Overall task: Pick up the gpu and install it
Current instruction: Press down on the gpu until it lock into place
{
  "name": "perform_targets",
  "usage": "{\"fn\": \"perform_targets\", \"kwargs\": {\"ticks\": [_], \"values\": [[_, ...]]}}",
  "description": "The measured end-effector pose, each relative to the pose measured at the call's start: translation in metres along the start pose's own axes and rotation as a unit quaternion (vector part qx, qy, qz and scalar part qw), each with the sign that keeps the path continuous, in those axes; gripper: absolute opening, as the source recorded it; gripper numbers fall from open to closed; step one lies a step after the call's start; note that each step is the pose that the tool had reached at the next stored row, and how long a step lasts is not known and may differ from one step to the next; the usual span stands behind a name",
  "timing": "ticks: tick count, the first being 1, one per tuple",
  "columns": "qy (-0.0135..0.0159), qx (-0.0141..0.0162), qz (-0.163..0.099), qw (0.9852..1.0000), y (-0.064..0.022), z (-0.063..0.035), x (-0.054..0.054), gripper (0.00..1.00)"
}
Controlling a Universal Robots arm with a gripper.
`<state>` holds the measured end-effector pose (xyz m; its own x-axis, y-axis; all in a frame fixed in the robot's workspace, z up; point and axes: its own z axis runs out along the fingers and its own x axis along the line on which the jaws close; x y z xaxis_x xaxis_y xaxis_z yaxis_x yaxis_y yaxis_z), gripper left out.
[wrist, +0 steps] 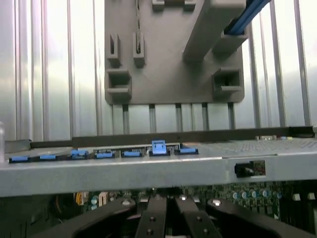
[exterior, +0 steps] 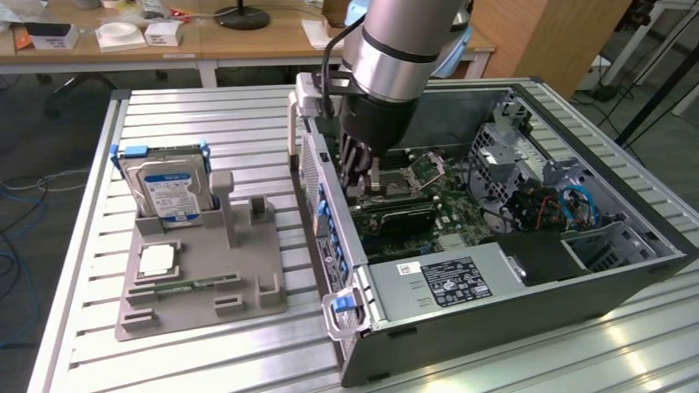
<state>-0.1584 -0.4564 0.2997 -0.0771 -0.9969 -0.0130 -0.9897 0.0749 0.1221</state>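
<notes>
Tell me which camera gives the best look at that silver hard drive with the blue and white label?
The exterior view. There the hard drive stands upright in the grey holder, with its label and blue rails plain. The wrist view catches the holder's slots from above and a blue strip that is probably one of the drive's rails.

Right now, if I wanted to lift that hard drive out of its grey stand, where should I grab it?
Probably its upper half, from straight above. The hard drive stands upright on edge in the stand, whose slot holds its bottom, leaving the top free. Close across the two broad flat faces; blue rails line the narrow sides.
</notes>
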Motion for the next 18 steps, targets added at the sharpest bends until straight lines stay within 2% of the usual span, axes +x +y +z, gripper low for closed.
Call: {"fn": "perform_targets", "kwargs": {"ticks": [8,17,18], "values": [[-0.0001,0.0001,0.0,1.0,0.0009,0.0004,0.0014,0.11],[0.0008,-0.0003,0.0,1.0,0.0003,0.0061,0.0016,0.11],[0.0009,-0.0014,0.0,1.0,0.0002,0.0056,0.0014,0.11]]}}
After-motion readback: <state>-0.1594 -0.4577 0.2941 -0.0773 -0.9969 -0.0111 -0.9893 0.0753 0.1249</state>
